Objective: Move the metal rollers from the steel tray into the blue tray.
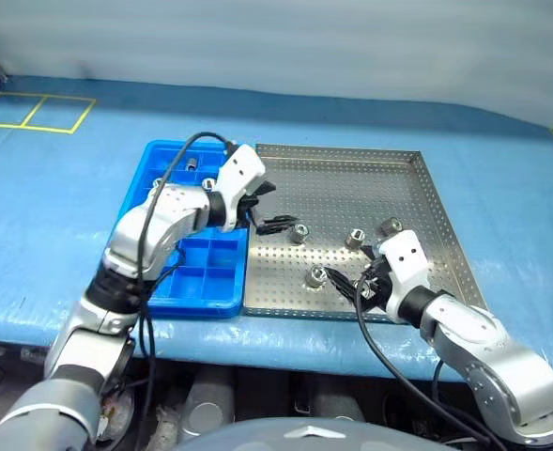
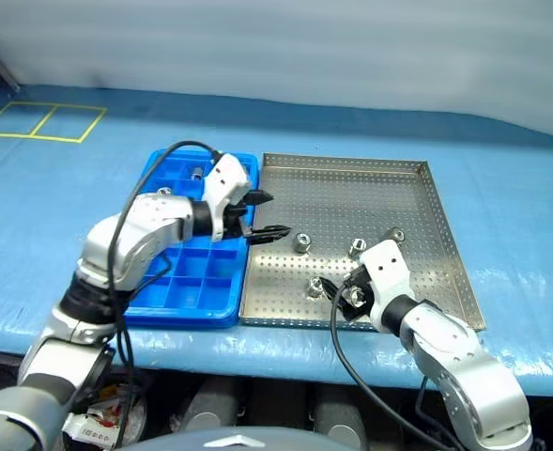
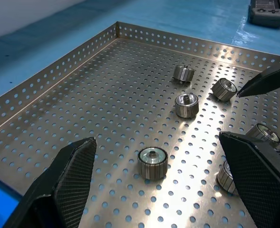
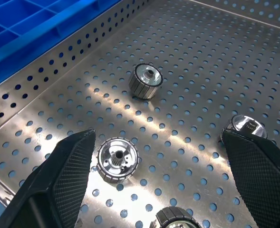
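- Rollers lie loose on steel tray, centre right; some already in blue tray
- Left gripper open, aimed at one roller; right gripper open, empty

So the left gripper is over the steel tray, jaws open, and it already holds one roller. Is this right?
Not quite. The left gripper is over the steel tray with jaws open, but it holds nothing; the left wrist view shows the nearest roller lying on the tray between the open jaws.

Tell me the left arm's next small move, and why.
Probably lower the open left gripper onto the nearest metal roller and close. Its fingers hold nothing, that roller lies just ahead on the steel tray, and the blue tray is beside it.
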Tool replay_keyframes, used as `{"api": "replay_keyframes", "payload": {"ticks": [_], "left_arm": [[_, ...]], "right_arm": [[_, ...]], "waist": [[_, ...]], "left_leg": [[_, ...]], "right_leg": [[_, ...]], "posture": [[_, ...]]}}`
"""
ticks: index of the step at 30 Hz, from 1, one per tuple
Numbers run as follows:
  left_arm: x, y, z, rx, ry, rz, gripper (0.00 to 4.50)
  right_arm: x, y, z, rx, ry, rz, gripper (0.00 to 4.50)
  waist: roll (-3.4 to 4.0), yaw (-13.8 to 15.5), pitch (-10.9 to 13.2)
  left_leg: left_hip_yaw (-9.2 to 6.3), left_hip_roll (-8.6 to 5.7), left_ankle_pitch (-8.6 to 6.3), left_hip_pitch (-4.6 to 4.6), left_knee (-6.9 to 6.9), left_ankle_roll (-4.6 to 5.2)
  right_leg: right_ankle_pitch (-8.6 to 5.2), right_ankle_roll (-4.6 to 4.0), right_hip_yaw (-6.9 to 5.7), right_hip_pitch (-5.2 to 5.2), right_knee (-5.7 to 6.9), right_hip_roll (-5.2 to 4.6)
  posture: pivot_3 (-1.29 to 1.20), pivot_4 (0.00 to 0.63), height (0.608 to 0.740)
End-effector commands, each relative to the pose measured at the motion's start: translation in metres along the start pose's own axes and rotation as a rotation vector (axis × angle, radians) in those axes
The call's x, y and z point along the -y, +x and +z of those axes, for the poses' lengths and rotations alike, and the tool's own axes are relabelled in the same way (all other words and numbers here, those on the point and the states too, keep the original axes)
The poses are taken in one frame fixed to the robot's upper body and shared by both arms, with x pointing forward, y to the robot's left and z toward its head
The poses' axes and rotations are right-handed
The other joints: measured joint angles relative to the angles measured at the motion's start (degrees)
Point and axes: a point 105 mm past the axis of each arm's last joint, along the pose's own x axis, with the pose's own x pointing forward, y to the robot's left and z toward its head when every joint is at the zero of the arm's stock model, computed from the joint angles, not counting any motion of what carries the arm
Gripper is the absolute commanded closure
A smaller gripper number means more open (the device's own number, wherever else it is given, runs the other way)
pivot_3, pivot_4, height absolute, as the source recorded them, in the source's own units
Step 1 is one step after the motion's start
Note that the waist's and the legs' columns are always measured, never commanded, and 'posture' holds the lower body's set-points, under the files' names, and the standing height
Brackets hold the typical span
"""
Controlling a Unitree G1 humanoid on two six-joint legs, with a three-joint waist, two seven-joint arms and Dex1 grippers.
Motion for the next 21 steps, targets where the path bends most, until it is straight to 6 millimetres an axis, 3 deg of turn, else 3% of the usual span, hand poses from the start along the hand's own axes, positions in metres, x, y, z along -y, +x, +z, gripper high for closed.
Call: {"api": "replay_keyframes", "payload": {"ticks": [1,10,20,21], "left_arm": [[0.003,0.022,-0.002,-0.057,0.054,-0.074,0.01],[-0.010,0.066,-0.021,-0.197,0.169,-0.042,0.01],[-0.020,0.072,-0.053,-0.361,0.258,-0.005,0.01],[-0.021,0.071,-0.055,-0.366,0.259,-0.002,0.18]], "right_arm": [[-0.002,0.002,0.008,0.057,-0.009,-0.011,0.03],[-0.008,0.001,0.008,0.072,0.000,-0.021,0.03],[-0.007,0.001,0.007,0.073,0.000,-0.035,0.03],[-0.007,0.001,0.007,0.073,0.000,-0.036,0.01]], "waist": [[0.00,-0.18,0.00],[0.00,-1.46,0.00],[-0.01,-1.97,0.00],[-0.01,-1.97,0.00]], "left_leg": [[0.01,-0.01,0.00,0.00,0.00,0.01],[0.02,-0.01,-0.02,-0.05,0.02,0.05],[0.03,0.01,-0.03,-0.05,0.03,0.06],[0.03,0.00,-0.03,-0.06,0.03,0.05]], "right_leg": [[0.00,0.00,0.01,0.00,-0.01,0.00],[0.00,0.01,0.04,-0.04,0.00,0.00],[0.00,0.01,0.05,-0.05,0.03,0.01],[0.00,0.01,0.05,-0.05,0.03,0.01]], "posture": [[0.11,0.150,0.740],[0.07,0.150,0.740],[0.06,0.150,0.740],[0.06,0.150,0.740]]}}
